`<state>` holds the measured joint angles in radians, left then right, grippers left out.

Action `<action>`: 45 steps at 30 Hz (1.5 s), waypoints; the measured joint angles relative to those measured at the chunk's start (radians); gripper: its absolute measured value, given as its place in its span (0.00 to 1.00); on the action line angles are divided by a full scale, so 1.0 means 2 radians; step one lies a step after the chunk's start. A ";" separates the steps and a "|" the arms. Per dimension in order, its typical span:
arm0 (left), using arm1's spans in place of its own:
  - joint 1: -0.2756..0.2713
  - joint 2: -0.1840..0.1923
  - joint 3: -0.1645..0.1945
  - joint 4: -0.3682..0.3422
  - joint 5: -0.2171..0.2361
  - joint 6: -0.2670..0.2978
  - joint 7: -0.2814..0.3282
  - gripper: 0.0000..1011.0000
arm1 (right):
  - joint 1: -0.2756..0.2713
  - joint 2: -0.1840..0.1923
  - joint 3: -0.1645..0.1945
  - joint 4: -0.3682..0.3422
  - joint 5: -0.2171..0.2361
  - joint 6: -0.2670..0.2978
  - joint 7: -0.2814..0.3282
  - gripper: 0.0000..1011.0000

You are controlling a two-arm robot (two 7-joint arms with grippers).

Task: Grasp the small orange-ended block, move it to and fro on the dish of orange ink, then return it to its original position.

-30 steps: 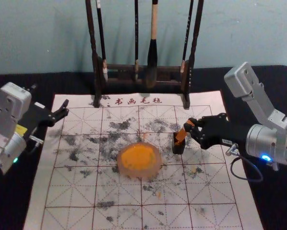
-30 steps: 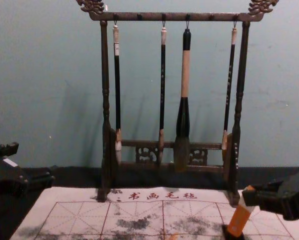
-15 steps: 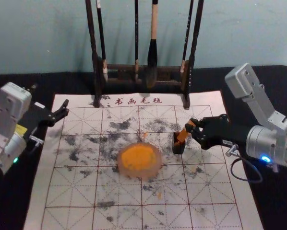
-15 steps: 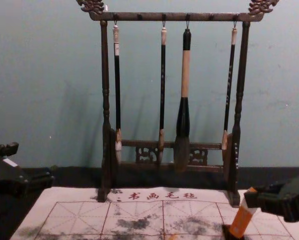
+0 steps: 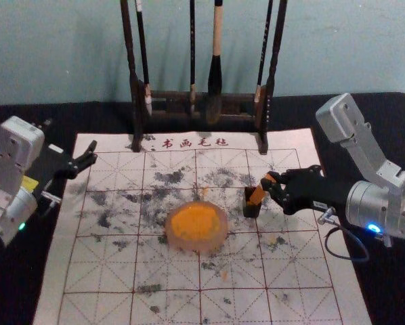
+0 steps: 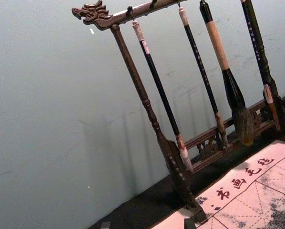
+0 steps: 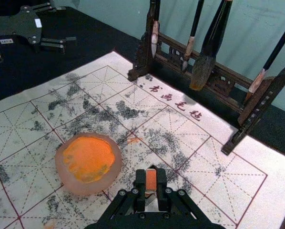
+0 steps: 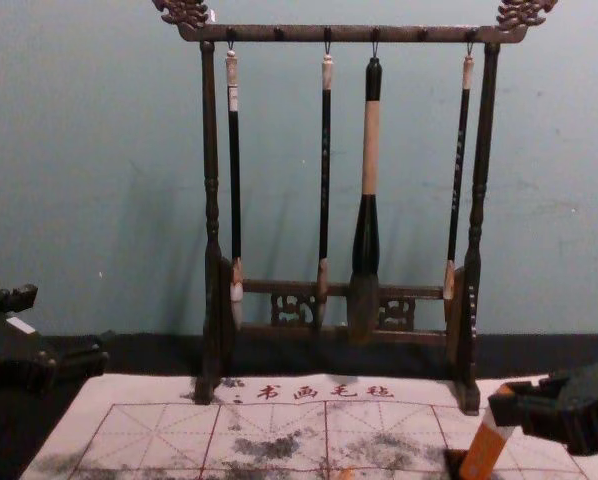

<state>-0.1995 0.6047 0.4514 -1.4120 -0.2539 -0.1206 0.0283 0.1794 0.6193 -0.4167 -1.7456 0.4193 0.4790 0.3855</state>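
The orange block (image 5: 257,196) leans with its lower end at the small black holder (image 5: 251,210), right of the dish of orange ink (image 5: 196,223); whether it touches the holder's inside is unclear. My right gripper (image 5: 270,184) is shut on the block's upper end. In the right wrist view, the block's orange end (image 7: 151,180) is pinched between the fingers of that gripper (image 7: 151,183). A pale band shows on the tilted block (image 8: 487,445) in the chest view. Parked at the far left, my left gripper (image 5: 90,154) is open; its fingertips stand apart in its wrist view, left gripper (image 6: 147,224).
Behind the dish stands a dark wooden rack (image 5: 168,105) with several hanging brushes, its feet on the back edge of the ink-stained, gridded mat (image 5: 168,274). The black table cover (image 5: 378,128) surrounds the mat.
My right gripper and the block's held end have shifted slightly toward the robot and lower, and the block's lower part has moved slightly right in the chest view. The left arm is unmoved.
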 joint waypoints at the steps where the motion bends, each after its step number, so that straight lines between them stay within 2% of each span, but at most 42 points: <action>1: 0.000 0.000 0.000 0.000 0.000 0.000 0.000 0.99 | 0.000 0.000 0.000 0.000 0.000 0.000 0.000 0.13; 11: 0.000 0.000 0.000 0.000 0.000 0.000 0.000 0.99 | 0.003 -0.010 -0.002 0.011 -0.006 0.003 -0.004 0.13; 25: 0.000 0.000 0.000 0.000 0.000 0.000 0.000 0.99 | 0.013 -0.035 -0.009 0.033 -0.019 0.019 -0.017 0.13; 45: 0.000 0.000 0.000 0.000 0.000 0.000 0.000 0.99 | 0.010 -0.058 -0.001 0.038 -0.037 0.044 -0.032 0.13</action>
<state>-0.1995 0.6047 0.4514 -1.4120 -0.2539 -0.1205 0.0283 0.2002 0.5042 -0.4194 -1.6699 0.3446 0.5663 0.3215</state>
